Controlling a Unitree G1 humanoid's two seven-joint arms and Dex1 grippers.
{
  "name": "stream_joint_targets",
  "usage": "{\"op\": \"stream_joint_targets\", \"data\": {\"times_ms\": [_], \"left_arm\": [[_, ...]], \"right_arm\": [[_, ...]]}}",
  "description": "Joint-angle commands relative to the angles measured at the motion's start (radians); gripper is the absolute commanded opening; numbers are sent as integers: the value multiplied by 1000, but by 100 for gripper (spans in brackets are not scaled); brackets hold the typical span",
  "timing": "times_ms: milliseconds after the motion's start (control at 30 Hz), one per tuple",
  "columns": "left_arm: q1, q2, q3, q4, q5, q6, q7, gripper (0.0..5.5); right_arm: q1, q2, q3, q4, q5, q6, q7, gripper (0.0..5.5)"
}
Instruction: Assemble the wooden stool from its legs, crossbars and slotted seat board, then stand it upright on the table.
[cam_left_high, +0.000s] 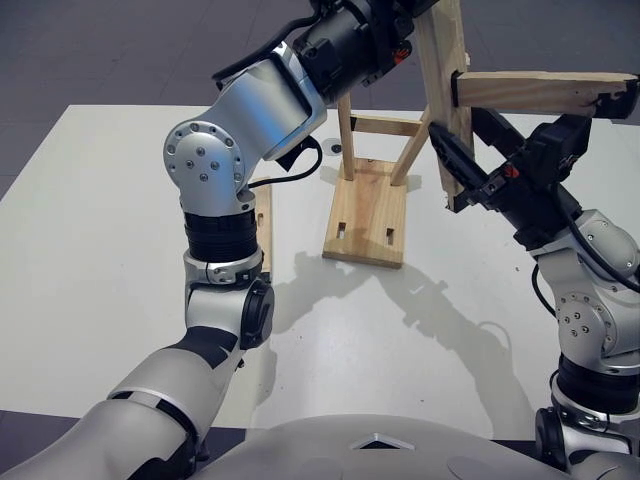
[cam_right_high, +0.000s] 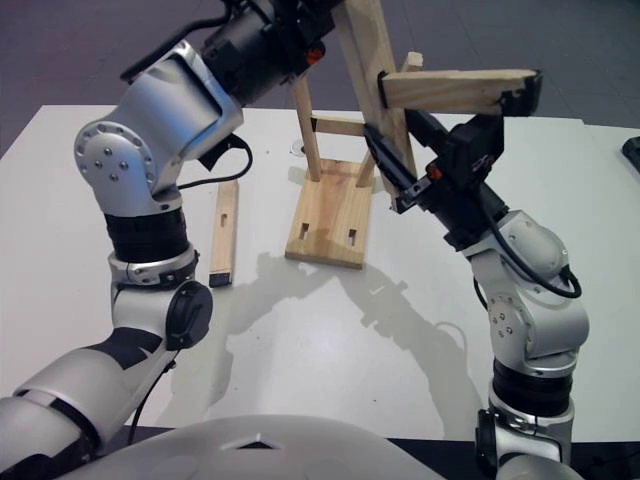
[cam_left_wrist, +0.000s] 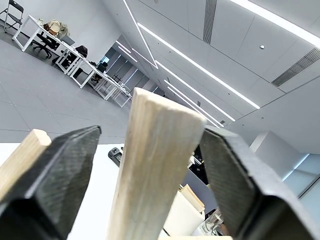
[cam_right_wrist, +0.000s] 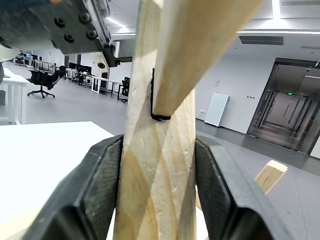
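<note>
The slotted seat board (cam_left_high: 365, 215) lies flat at the table's far middle. Two legs (cam_left_high: 346, 140) stand in it, joined by a crossbar (cam_left_high: 385, 125). Above its right side another leg (cam_left_high: 445, 90) hangs tilted in the air, and a crossbar (cam_left_high: 530, 90) juts from it to the right. My right gripper (cam_left_high: 455, 170) is shut on this leg's lower part, both pads (cam_right_wrist: 102, 185) pressed to the wood. My left gripper (cam_left_high: 410, 25) straddles the leg's upper end (cam_left_wrist: 155, 165); one finger (cam_left_wrist: 55, 175) stands off with a gap, so it is open.
A loose wooden bar (cam_right_high: 225, 235) lies on the table left of the seat board, beside my left forearm. A dark object (cam_right_high: 632, 150) sits at the table's far right edge. The near half of the white table (cam_left_high: 400, 340) is bare.
</note>
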Motion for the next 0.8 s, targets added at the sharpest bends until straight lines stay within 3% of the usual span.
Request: {"op": "stream_joint_targets", "data": {"times_ms": [33, 367, 700, 800], "left_arm": [[18, 3, -2, 6, 9, 13, 16, 265], [49, 3, -16, 30, 42, 36, 11, 114], [61, 2, -6, 44, 81, 18, -27, 108], [64, -2, 1, 52, 99, 6, -41, 106]], "right_arm": [[-1, -11, 8, 9, -13, -16, 7, 208], [-14, -26, 43, 32, -85, -56, 25, 207], [-23, -44, 72, 60, -147, -89, 44, 207], [-10, -64, 90, 71, -169, -96, 62, 273]]}}
